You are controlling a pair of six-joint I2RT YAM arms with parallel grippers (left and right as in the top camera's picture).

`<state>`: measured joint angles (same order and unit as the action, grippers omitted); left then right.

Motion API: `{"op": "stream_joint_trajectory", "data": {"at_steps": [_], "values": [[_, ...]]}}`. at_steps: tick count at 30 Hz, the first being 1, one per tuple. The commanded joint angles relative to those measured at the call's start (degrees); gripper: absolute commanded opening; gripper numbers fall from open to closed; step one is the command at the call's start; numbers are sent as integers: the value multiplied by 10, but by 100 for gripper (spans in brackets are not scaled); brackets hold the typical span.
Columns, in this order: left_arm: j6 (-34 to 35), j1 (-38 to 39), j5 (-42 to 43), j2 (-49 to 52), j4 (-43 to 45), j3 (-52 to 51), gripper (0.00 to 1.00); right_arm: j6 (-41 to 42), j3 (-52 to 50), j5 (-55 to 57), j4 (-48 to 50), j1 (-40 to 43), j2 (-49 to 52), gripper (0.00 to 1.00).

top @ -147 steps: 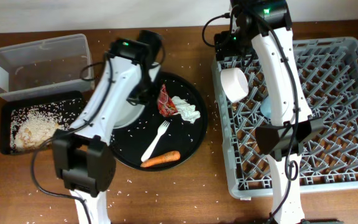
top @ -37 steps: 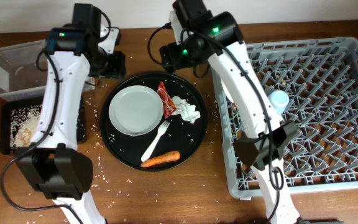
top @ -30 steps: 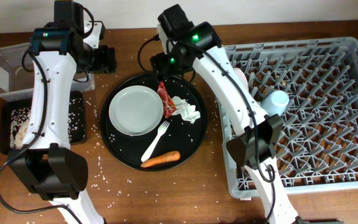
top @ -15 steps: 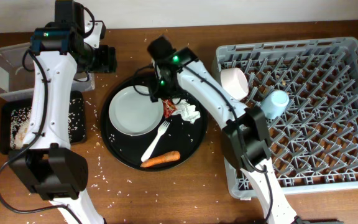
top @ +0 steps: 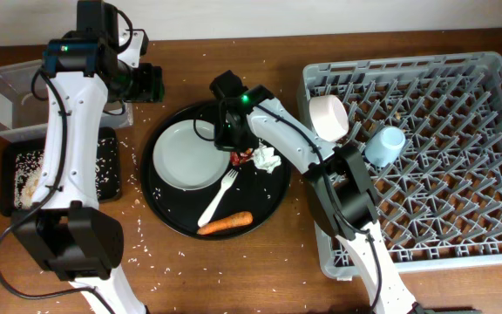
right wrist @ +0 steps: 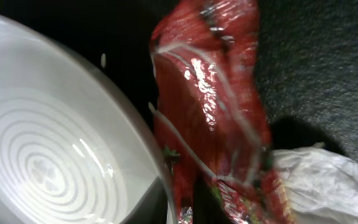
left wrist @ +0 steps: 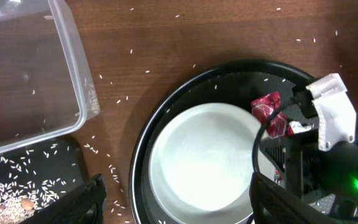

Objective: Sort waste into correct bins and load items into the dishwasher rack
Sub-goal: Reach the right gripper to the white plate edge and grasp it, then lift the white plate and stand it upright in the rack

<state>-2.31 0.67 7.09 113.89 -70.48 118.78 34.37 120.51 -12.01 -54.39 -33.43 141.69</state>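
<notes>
My right gripper [top: 236, 146] is down on the round black tray [top: 273, 202], shut on the pale plate's rim beside the crumpled red-and-white wrapper [right wrist: 216, 93], which fills the right wrist view. The wrapper [top: 240, 158] lies between the pale plate [top: 188, 154] and the white tissue [top: 267, 160]. A white fork [top: 219, 197] and an orange carrot [top: 225, 223] lie lower on that tray. My left gripper [top: 151, 83] hangs open above the table beside the clear tub [top: 24, 87], with the plate [left wrist: 210, 155] below it. The white bowl [top: 328, 118] and blue cup [top: 383, 145] sit in the grey rack [top: 460, 174].
A shallow black tray [top: 11, 157] with rice and a brown lump [top: 37, 185] lies in front of the clear tub. Loose rice grains are scattered over the wooden table [top: 234, 270]. The rack takes up the right side.
My right arm swung from the rack's edge over to the round tray, dropped to the plate's edge and closed its jaws on the rim. The left arm rose, moved sideways and opened its jaws partway.
</notes>
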Motion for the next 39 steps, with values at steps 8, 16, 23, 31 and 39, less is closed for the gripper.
{"op": "stream_joint_trajectory", "data": {"at_steps": [8,16,23,31,39], "values": [[2,0,6,-11,-2,10,73,3,4,-9,-3,6,-2,4],[2,0,6,-11,15,10,73,-156,78,154,-85,82,-183,4],[2,0,6,-11,24,10,73,-209,92,569,-179,169,-301,4],[2,0,6,-11,27,10,73,-209,89,638,-288,315,-294,4],[2,0,6,-11,38,10,73,-355,72,615,-149,356,-237,4]]}}
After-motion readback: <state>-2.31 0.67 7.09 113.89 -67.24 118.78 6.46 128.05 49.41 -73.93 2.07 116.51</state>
